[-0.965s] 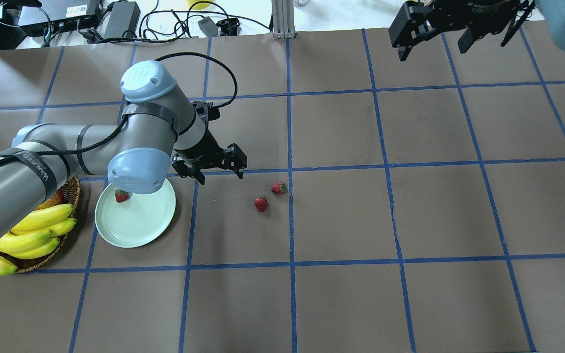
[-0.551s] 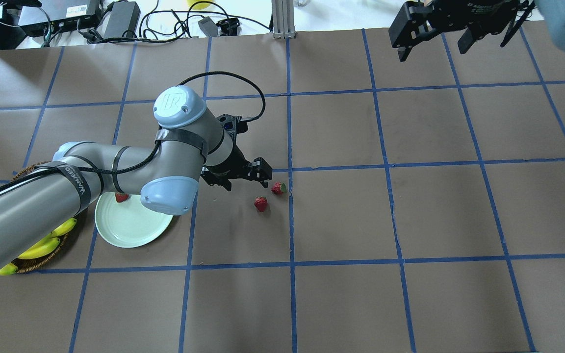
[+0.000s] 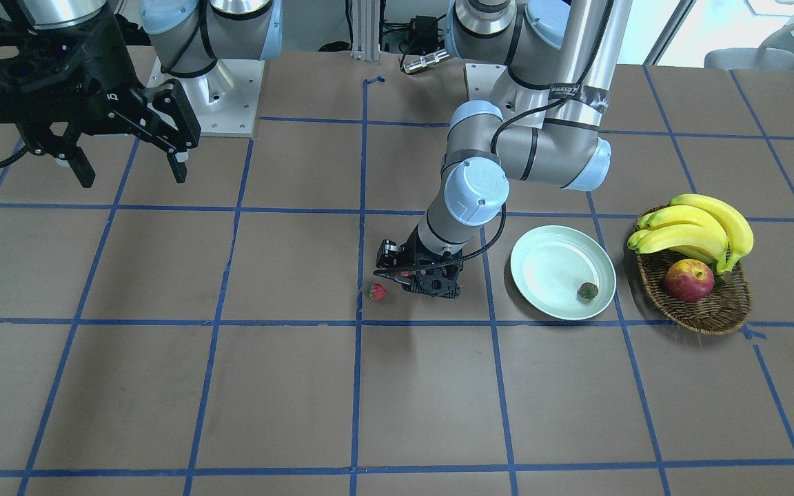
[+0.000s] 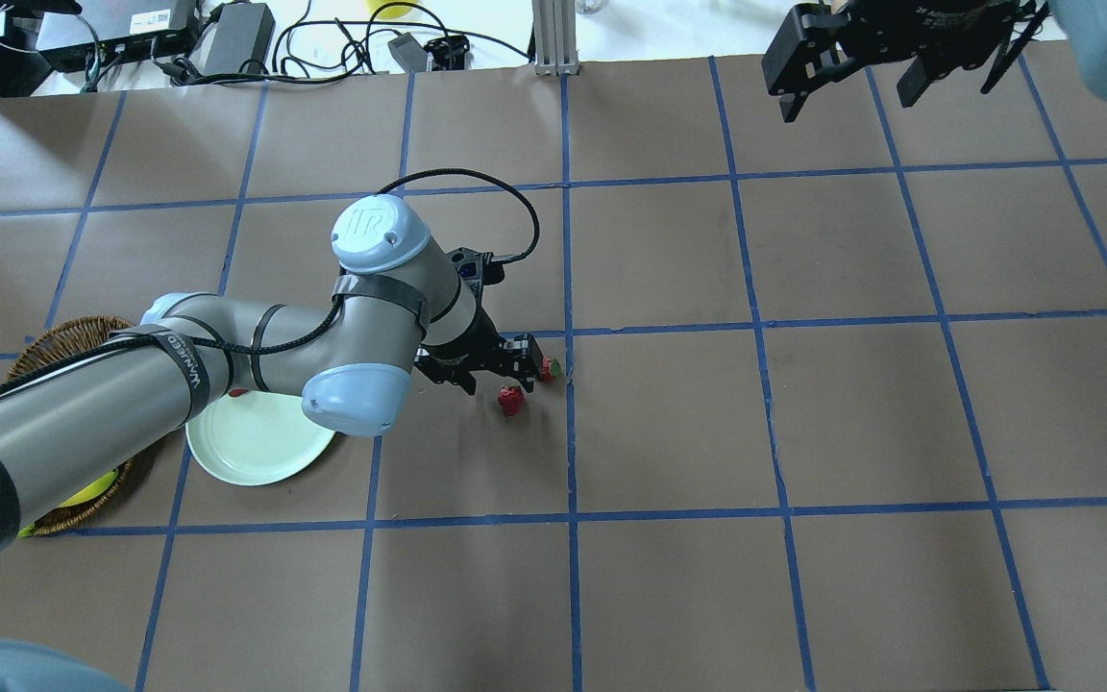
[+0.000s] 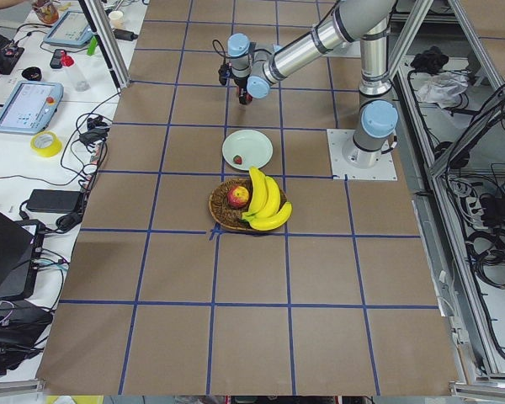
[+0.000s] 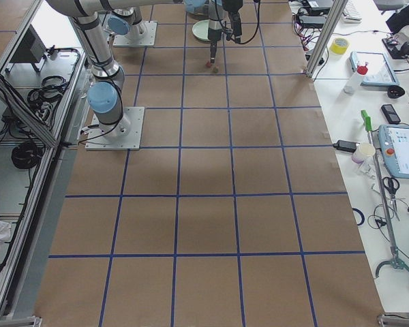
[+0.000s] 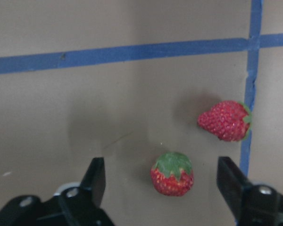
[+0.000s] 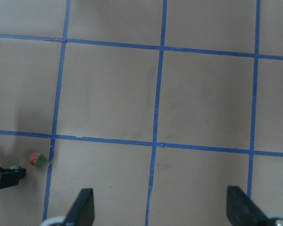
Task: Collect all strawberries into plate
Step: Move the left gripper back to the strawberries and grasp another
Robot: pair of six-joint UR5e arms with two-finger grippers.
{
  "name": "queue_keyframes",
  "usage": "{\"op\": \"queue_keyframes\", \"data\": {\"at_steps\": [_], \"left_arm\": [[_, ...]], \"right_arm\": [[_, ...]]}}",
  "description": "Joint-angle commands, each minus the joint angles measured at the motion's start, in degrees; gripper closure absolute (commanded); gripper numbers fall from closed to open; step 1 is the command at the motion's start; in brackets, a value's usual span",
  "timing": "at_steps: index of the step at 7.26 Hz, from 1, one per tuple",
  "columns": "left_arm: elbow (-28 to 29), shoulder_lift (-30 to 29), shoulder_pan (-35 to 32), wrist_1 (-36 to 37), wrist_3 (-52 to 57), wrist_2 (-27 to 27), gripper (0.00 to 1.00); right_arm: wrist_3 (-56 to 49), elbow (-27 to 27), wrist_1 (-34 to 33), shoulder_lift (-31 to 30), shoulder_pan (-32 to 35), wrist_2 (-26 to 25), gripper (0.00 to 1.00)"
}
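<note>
Two strawberries lie on the brown table near a blue tape crossing. One strawberry (image 7: 172, 173) (image 4: 511, 399) with its green cap up sits between the open fingers of my left gripper (image 7: 161, 175) (image 4: 496, 373) (image 3: 416, 274), which hangs low over it without touching. The second strawberry (image 7: 225, 120) (image 4: 551, 368) (image 3: 377, 292) lies just beyond, by the tape line. The third strawberry (image 3: 587, 291) lies in the pale green plate (image 3: 548, 265) (image 4: 246, 452). My right gripper (image 4: 847, 96) (image 3: 131, 171) is open and empty, raised at the far right.
A wicker basket (image 3: 707, 317) with bananas (image 3: 700, 227) and an apple (image 3: 688, 280) stands beside the plate on its outer side. My left forearm crosses above the plate and basket in the overhead view. Cables and devices lie beyond the table's far edge.
My left arm has swung right from beside the plate to the two loose strawberries, with its gripper still open. The right arm has not moved.
</note>
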Motion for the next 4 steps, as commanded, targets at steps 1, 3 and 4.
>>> {"op": "queue_keyframes", "data": {"at_steps": [1, 3, 4], "left_arm": [[-0.1, -0.3, -0.8, 0.0, -0.8, -0.1, 0.99], [0.2, 0.2, -0.8, -0.1, -1.5, 0.6, 1.00], [0.4, 2.0, -0.4, -0.7, -1.2, 0.7, 1.00]], "right_arm": [[0.0, 0.1, -0.1, 0.1, 0.0, 0.0, 0.00], [-0.1, 0.2, -0.1, 0.0, 0.2, 0.0, 0.00], [-0.1, 0.2, -0.1, 0.1, 0.1, 0.0, 0.00]]}}
